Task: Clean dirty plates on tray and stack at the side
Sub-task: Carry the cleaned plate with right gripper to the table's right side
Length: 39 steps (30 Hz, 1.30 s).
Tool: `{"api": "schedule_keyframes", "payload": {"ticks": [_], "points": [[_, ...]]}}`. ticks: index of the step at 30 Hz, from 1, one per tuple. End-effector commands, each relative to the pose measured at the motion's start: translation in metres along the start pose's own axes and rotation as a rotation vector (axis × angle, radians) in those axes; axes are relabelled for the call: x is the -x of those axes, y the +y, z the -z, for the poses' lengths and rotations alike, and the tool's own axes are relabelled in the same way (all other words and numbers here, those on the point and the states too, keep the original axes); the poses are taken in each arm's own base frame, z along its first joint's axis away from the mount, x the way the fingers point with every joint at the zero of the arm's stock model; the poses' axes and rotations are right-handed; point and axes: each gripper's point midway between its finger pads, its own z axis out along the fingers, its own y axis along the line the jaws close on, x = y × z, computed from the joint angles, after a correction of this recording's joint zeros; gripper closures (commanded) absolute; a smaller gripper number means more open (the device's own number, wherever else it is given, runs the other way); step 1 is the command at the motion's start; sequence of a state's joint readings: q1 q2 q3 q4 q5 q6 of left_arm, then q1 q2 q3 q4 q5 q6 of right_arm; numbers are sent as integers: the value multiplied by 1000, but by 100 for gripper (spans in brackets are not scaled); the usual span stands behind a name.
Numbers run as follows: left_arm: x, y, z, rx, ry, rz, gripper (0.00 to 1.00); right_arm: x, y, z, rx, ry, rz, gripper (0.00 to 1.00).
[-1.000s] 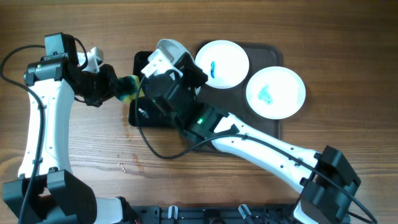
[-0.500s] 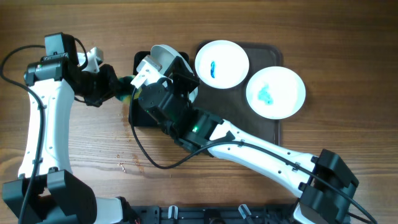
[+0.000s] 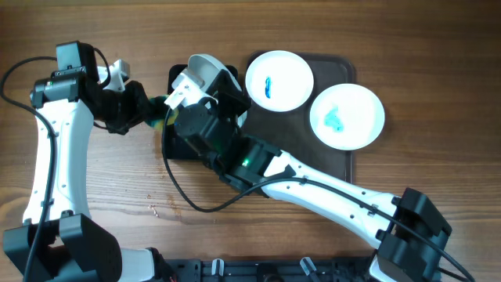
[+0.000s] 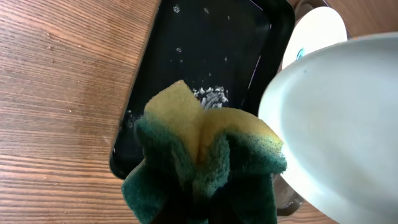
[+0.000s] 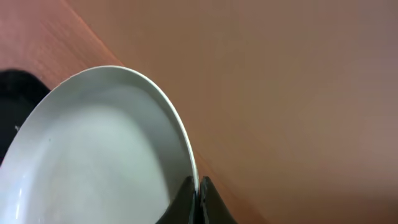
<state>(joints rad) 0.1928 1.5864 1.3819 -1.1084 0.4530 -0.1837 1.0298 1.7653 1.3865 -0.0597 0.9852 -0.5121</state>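
Observation:
My right gripper [image 5: 198, 186] is shut on the rim of a white plate [image 5: 93, 155] and holds it tilted above the small black tray [image 3: 174, 141]; the plate shows in the overhead view [image 3: 205, 70] and the left wrist view [image 4: 336, 118]. Its face looks plain white. My left gripper [image 3: 149, 110] is shut on a yellow-and-green sponge [image 4: 205, 155], just left of the held plate. Two plates with blue smears [image 3: 279, 80] [image 3: 347, 116] lie on the dark brown tray [image 3: 344, 160].
The black tray [image 4: 205, 50] has wet specks and a pale smudge on its floor. Bare wooden table [image 3: 94, 211] lies to the left and front. My right arm [image 3: 313, 184] crosses the table diagonally from the lower right.
My right gripper turned the plate and shifted slightly left toward the sponge between one second ago and half a second ago. Since then nothing visibly moved.

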Motion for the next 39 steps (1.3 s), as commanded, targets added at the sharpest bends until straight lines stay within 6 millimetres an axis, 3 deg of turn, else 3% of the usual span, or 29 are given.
{"api": "schedule_keyframes", "payload": {"ticks": [1, 2, 3, 4, 7, 8, 10, 11, 13, 15, 16, 18, 19, 21, 24, 29, 32, 35, 37, 39], "points": [[3, -1, 4, -4, -14, -23, 96, -13, 18, -12, 170, 49, -408, 96], [2, -1, 4, -3, -14, -21, 96, -24, 42, -13, 324, 111, -513, 96], [2, -1, 4, -3, -12, -20, 96, -32, 51, -15, 408, 157, -581, 96], [1, -1, 4, -2, -9, -18, 96, -38, 42, -20, 432, 188, -648, 96], [1, 0, 4, -2, -8, -18, 96, -34, -19, -25, 635, 163, -890, 96], [1, 0, 4, -2, -8, -18, 96, -40, -59, -23, 742, 145, -1024, 96], [1, 0, 4, -2, -7, -17, 96, -78, -114, -31, 738, 198, -1204, 96], [1, 0, 4, -2, -8, -17, 96, -146, -158, -47, 604, 331, -1370, 96], [1, 0, 4, -2, -8, -18, 96, -251, -207, -56, 362, 513, -1527, 96], [1, 0, 4, -2, -7, -17, 96, -341, -242, -49, 113, 656, -1620, 96], [1, 0, 4, -2, -8, -18, 96, -415, -263, -34, -103, 783, -1667, 96], [1, 0, 4, -2, -8, -17, 96, -496, -269, -8, -307, 961, -1707, 96], [1, 0, 4, -2, -8, -17, 96, -527, -262, 3, -357, 1056, -1725, 95], [1, 0, 4, -2, -8, -17, 96, -564, -228, 13, -340, 1238, -1755, 96], [1, 0, 4, -2, -8, -18, 96, -578, -184, 9, -232, 1401, -1703, 95], [1, 0, 4, -2, -8, -18, 96, -532, -137, -10, -30, 1468, -1491, 95], [1, 0, 4, -2, -8, -18, 96, -513, -139, -17, 4, 1417, -1408, 57], [0, -2, 3, -3, -4, -23, 96, -453, -160, -46, 219, 1104, -1272, 52], [-3, -8, 1, -6, 5, -41, 96, -411, -156, -59, 424, 908, -1214, 42], [-13, -26, -7, -16, 34, -102, 96, -409, -140, -63, 476, 906, -1187, 38]]}}
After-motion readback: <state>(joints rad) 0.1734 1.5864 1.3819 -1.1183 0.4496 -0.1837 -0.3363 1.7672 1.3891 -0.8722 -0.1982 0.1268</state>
